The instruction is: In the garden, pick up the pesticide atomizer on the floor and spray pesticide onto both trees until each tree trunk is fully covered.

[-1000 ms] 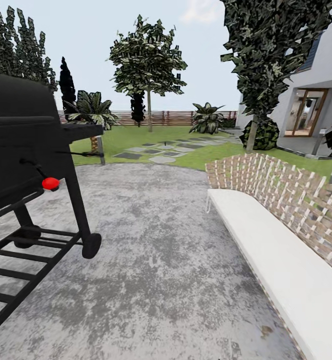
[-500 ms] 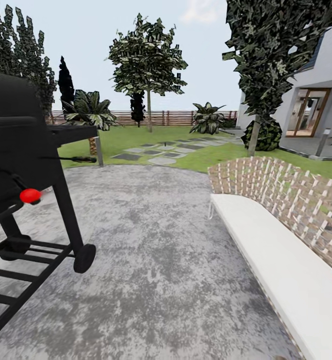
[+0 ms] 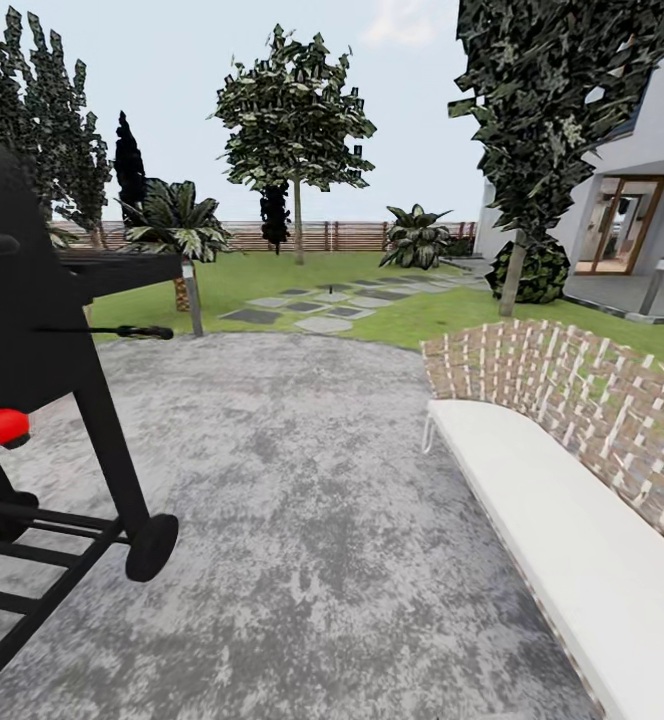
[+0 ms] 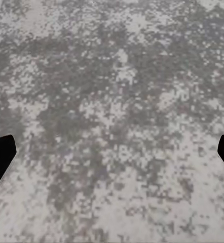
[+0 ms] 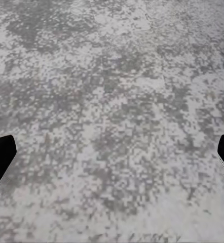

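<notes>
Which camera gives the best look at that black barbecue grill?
The head view: the grill stands at its left edge, legs, wheel and red knob plain. Both wrist views look down at grey paving, with dark fingertips at the sides.

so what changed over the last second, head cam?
The camera moved, not the scene: the view has edged forward. The black wheeled barbecue grill slid toward the picture's left edge, and the white-cushioned wicker bench shifted slightly. Nothing was grasped or released. Both grippers stay open over the mottled grey paving.

Spread left gripper (image 4: 112, 152) fingers over mottled grey paving (image 4: 117, 91).
</notes>
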